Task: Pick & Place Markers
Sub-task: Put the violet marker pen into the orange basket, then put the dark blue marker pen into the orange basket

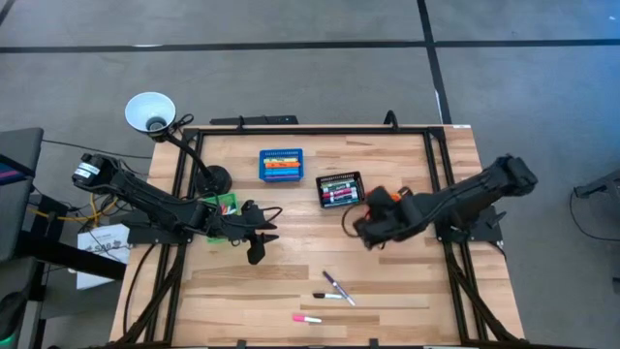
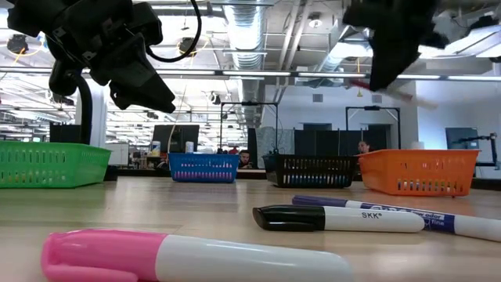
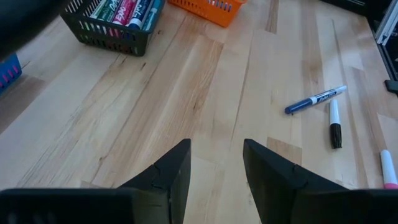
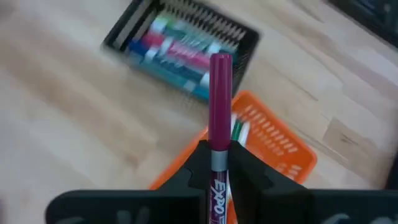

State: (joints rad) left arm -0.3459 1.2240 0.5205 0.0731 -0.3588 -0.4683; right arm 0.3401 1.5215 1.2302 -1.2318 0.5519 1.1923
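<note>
Right gripper is seen clamped on a magenta-capped marker, which stands out forward between the fingers. It is held in the air above the orange bin, with the black bin of markers just beyond. In the high view this gripper is placed right of table centre, near the black bin.

Left gripper is held with its fingers apart and nothing between them, above bare wood on the table's left half, beside the green bin.

Three loose markers are noted on the table near the front edge: a blue-capped marker, a black-capped marker close by it, and a pink-capped marker nearest the edge. A blue bin is set toward the rear.
</note>
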